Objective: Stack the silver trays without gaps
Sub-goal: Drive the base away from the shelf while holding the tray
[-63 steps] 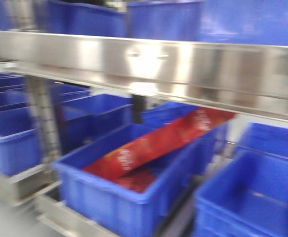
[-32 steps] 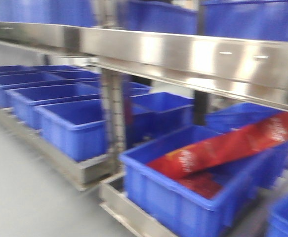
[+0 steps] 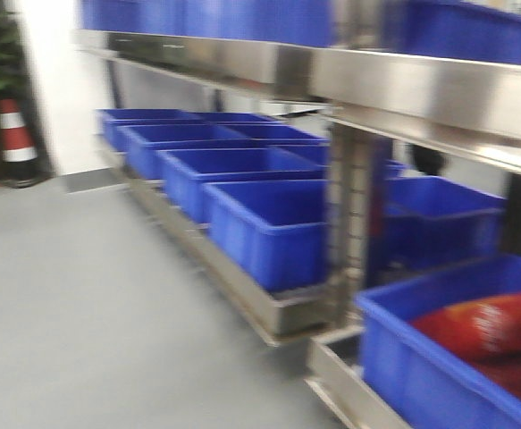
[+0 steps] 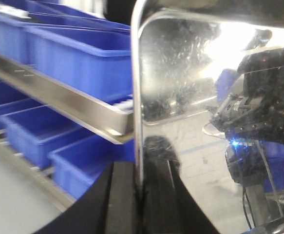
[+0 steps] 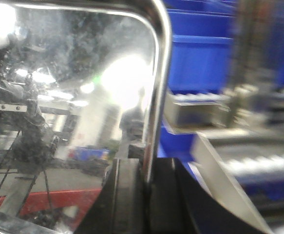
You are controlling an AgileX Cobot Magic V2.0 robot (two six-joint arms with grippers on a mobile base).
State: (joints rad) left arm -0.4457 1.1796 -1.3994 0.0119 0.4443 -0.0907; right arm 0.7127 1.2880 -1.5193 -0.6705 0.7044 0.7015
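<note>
This looks like a big storeroom. Long shiny steel shelves (image 3: 421,89) hold rows of blue bins (image 3: 269,223) above a gray floor (image 3: 90,313). More bins sit left of the left gripper (image 4: 142,195) jaws.

You face a steel shelving rack (image 3: 421,89) holding blue bins (image 3: 269,223), over grey floor (image 3: 81,313); a striped cone (image 3: 12,134) stands by the white wall (image 3: 59,89).

Motion blur smears our front view, and the red bag (image 3: 492,326) runs off at 3 o'clock. One silver tray (image 4: 190,73) is cropped at 3 o'clock, the other wrist's silver tray (image 5: 83,58) at 9.
</note>
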